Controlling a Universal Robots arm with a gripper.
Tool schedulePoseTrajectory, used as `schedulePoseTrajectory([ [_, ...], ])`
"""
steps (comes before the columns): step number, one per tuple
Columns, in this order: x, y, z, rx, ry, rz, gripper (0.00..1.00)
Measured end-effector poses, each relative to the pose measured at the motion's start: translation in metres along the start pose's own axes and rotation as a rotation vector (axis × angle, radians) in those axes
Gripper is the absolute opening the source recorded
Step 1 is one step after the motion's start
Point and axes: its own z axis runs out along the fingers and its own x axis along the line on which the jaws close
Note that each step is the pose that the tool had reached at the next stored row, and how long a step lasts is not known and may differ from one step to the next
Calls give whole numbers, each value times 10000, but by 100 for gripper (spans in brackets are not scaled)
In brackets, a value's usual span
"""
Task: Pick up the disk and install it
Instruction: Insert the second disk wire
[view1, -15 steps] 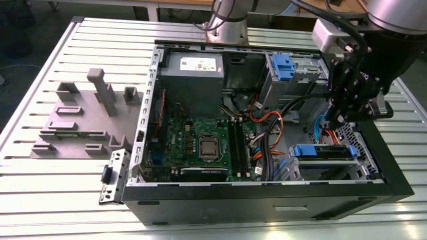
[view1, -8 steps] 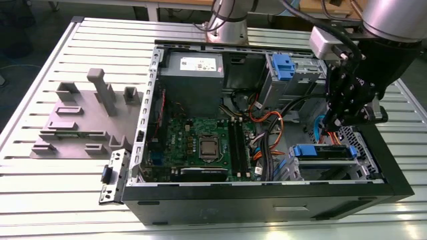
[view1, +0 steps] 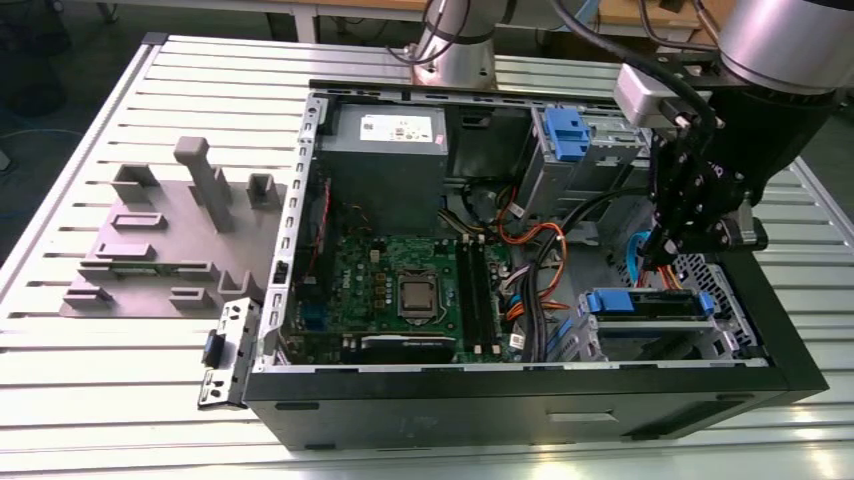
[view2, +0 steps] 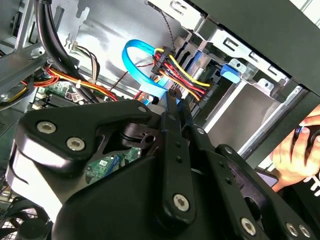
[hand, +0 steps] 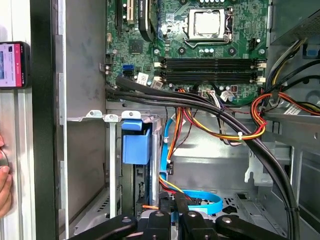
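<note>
Inside the computer case (view1: 787, 345), the gripper (view2: 172, 102) is closed on the blue cable, beside the disk (view1: 650, 304).

slatted white table (view1: 107, 380); on it an open computer case (view1: 534, 400) and grey fixture tray (view1: 160, 250)

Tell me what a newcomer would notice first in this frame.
The open computer case on the slatted table, its green motherboard exposed. The arm's black tool reaches into the case at the exterior view's right, above a drive bay with a blue carrier handle. A person's hand shows beside the case.
</note>
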Motion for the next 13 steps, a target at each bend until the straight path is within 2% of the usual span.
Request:
schedulePoseTrajectory([
  [8, 4, 1, 1, 0, -8, -1, 16],
  [13, 29, 64, 0, 5, -14, -1, 16],
])
